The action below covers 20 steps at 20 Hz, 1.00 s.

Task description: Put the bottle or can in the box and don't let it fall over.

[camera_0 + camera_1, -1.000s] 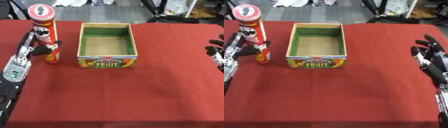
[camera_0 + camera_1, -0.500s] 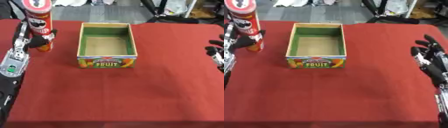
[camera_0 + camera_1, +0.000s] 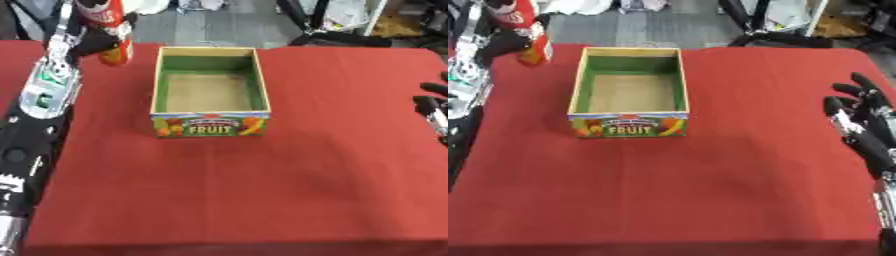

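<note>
Red cloth over the bench [image 3: 262, 200], grey floor and dark stands beyond its far edge. At upper left, left hand [image 3: 87, 42] curled round a red can [image 3: 107, 25], black fingers wrapped about its lower half, top of the can cut off by the frame. Can upright or nearly so, raised at the far-left corner of the bench, well left of the box [image 3: 210, 92] and outside it; its base is clear of the cloth. Long black and silver left forearm running down the left edge. Box open-topped, green inside with a tan floor, fruit print and the word FRUIT on its near wall, standing square in mid-bench. At the right edge, right hand [image 3: 859, 125] idle, fingers spread and straight, pointing left, well apart from the box.
</note>
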{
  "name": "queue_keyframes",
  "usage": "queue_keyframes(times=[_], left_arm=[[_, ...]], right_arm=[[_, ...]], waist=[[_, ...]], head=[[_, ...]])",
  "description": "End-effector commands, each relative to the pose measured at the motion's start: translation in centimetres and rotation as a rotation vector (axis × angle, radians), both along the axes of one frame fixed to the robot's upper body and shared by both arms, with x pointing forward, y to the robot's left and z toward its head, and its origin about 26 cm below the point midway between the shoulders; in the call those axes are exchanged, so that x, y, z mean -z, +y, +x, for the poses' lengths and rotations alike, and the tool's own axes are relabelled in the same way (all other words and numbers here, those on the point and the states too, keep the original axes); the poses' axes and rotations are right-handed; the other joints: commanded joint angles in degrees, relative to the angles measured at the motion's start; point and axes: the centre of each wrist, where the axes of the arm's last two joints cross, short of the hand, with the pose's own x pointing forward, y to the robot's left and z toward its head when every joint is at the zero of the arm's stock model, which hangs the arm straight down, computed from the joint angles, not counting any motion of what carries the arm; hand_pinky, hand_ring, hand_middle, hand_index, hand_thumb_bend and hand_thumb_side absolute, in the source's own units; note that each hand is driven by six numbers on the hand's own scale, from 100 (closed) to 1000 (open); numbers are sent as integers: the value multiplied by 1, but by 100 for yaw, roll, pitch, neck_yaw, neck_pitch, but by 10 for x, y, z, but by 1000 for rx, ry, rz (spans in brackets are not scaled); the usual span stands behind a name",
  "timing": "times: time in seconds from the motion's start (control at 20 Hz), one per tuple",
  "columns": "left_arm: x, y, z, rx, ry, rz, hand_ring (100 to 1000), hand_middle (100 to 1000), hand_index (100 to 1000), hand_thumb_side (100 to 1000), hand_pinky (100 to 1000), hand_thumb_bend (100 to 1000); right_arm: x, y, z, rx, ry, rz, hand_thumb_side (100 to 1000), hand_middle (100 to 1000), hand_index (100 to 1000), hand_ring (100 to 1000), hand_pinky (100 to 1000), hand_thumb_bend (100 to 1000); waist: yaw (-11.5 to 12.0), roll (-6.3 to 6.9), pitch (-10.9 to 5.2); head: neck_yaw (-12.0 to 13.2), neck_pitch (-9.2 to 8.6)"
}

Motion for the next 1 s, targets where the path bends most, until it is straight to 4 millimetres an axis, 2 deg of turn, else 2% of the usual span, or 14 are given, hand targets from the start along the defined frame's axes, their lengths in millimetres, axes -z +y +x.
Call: queue_keyframes(times=[0.05, 0.25, 0.3, 0.4, 0.45, 0.5, 0.6, 0.65, 0.7, 0.75, 0.8, 1.0], left_arm=[[-9, -24, 10, 84, 1, 10, 879, 835, 412, 100, 846, 165], [8, -50, 20, 171, 81, 40, 882, 840, 428, 100, 846, 205], [14, -54, 21, 186, 101, 53, 885, 848, 487, 100, 848, 262], [23, -57, 22, 194, 131, 124, 898, 865, 690, 293, 857, 431], [26, -57, 22, 184, 136, 175, 901, 869, 730, 356, 860, 475], [28, -57, 21, 167, 137, 225, 915, 887, 852, 590, 876, 684], [32, -55, 19, 123, 123, 312, 926, 905, 922, 693, 891, 848], [33, -53, 18, 98, 114, 348, 927, 906, 928, 699, 892, 864], [33, -51, 17, 71, 102, 380, 932, 916, 968, 766, 901, 1000], [32, -49, 16, 40, 87, 407, 932, 917, 979, 802, 902, 1000], [32, -47, 15, 10, 72, 423, 931, 920, 993, 877, 903, 1000], [28, -35, 8, -82, 19, 434, 926, 914, 999, 878, 896, 1000]], right_arm=[[-7, 2, 3, -21, -21, -4, 453, 824, 992, 810, 834, 320], [-6, 4, 3, -32, -14, -1, 454, 823, 992, 809, 835, 318], [-5, 5, 3, -33, -13, 0, 454, 823, 992, 809, 835, 317], [-5, 5, 3, -33, -12, 2, 456, 823, 992, 809, 835, 315], [-5, 5, 3, -32, -12, 2, 456, 823, 992, 809, 835, 315], [-5, 4, 3, -30, -13, 2, 455, 823, 992, 809, 836, 316], [-5, 3, 3, -26, -13, 2, 455, 823, 993, 809, 836, 317], [-5, 3, 3, -25, -13, 2, 455, 823, 993, 809, 836, 317], [-5, 3, 3, -23, -12, 2, 455, 823, 993, 809, 836, 317], [-5, 2, 3, -21, -13, 2, 455, 823, 993, 809, 836, 318], [-5, 2, 3, -20, -13, 2, 455, 823, 993, 809, 837, 318], [-5, 2, 2, -17, -14, 4, 454, 823, 993, 810, 838, 319]], waist=[[-68, -1, -99], [-182, -1, -79], [-200, 0, -75], [-221, 3, -72], [-225, 5, -71], [-226, 10, -71], [-223, 18, -71], [-221, 21, -71], [-215, 24, -73], [-210, 26, -74], [-202, 28, -76], [-171, 33, -84]], head=[[94, 33], [154, 33], [164, 33], [164, 33], [160, 33], [151, 33], [134, 33], [126, 33], [117, 33], [110, 33], [103, 33], [88, 31]])
